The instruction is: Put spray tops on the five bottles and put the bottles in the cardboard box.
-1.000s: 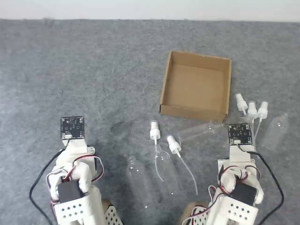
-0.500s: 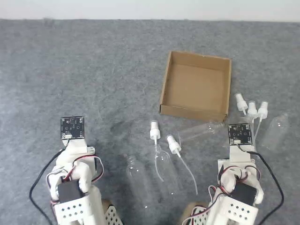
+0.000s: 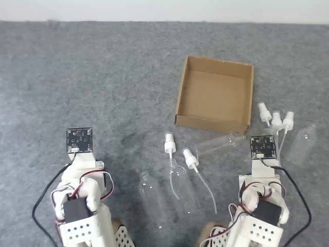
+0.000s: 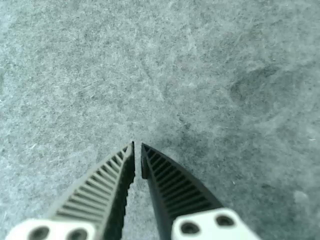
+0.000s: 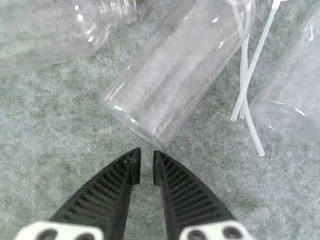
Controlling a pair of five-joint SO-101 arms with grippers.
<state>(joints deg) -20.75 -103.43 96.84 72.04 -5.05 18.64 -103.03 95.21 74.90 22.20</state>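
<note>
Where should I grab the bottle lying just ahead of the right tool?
Probably across the bottle, on its straight body, from above. It lies on its side, base toward the right tool, and its sides near the base look clear.

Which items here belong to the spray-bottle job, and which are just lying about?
Job items:
- cardboard box
- two spray tops mid-table
- three more spray tops just right of the box
- clear bottles lying on their sides, uncapped

Not job items:
- grey felt table cover
- the two arms
</note>
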